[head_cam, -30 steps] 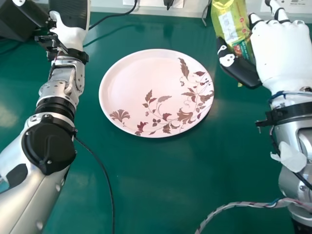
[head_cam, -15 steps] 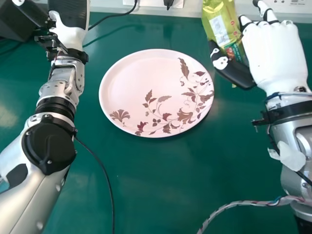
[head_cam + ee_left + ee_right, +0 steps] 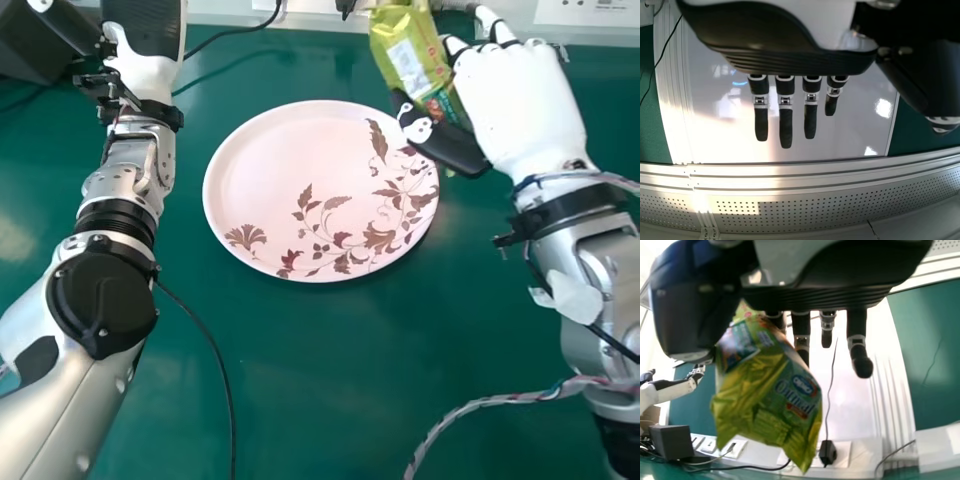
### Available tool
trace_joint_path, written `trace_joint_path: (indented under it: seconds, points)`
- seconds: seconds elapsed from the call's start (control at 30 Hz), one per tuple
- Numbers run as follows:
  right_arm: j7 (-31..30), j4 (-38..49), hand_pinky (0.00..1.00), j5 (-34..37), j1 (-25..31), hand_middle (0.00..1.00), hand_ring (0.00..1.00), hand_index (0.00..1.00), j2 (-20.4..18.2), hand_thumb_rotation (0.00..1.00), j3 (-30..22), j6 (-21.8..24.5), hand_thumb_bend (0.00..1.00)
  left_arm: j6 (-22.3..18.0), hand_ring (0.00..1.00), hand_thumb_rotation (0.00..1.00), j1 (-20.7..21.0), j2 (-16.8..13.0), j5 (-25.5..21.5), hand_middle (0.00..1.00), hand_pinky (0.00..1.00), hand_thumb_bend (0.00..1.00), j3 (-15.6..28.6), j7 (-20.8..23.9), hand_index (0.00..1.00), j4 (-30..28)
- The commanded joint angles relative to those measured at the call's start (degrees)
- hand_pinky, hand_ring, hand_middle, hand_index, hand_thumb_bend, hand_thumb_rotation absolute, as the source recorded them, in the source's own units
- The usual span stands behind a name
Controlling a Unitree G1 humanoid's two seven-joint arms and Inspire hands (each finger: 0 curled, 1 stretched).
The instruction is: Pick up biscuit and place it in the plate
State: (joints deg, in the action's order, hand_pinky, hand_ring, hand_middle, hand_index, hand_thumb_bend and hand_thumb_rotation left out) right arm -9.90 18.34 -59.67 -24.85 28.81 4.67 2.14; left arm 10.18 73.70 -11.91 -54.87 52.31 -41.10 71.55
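At the far left of the head view, a dark box (image 3: pixel 32 45) sits on the green table (image 3: pixel 310 400), with the left hand (image 3: pixel 143 72) just beside it; the left wrist view shows that hand's fingers (image 3: pixel 786 125) open and straight. Next comes a black cable (image 3: pixel 222 370) running along the table. Right of it lies the round pink plate (image 3: pixel 290 160), patterned with brown leaves and flowers. Past the plate's far right rim is the yellow-green biscuit packet (image 3: pixel 400 45), tilted, gripped between the thumb and fingers of the right hand (image 3: pixel 520 115). Nearer the front, a striped, twisted cable (image 3: pixel 470 408) reaches the right arm (image 3: pixel 590 270).
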Motion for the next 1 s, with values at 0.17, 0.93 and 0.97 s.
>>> trace_joint_path:
  seconds: [0.17, 0.93, 0.97]
  points:
    - [1.0, -2.3, 0.14, 1.3, -3.1, 0.47, 0.42, 0.50, 0.0, 0.00, 2.0, -1.3, 0.49, 0.1, 0.74, 0.40, 0.3, -0.2, 0.1, 0.85, 0.72, 0.96, -0.4, -0.4, 1.00, -0.4]
    - [1.8, -9.2, 0.14, 1.1, -8.5, 0.48, 0.42, 0.50, 0.2, 0.00, 7.0, -4.6, 0.49, 0.0, 0.70, 0.36, 0.0, -0.5, 0.6, 0.83, 0.68, 0.99, -0.7, -2.2, 1.00, 0.0]
    - [1.8, -9.4, 0.14, 1.3, -8.7, 0.48, 0.42, 0.50, 0.2, 0.00, 7.2, -4.6, 0.49, -0.1, 0.70, 0.35, 0.0, -0.5, 0.6, 0.83, 0.68, 0.99, -0.7, -2.1, 1.00, 0.0]
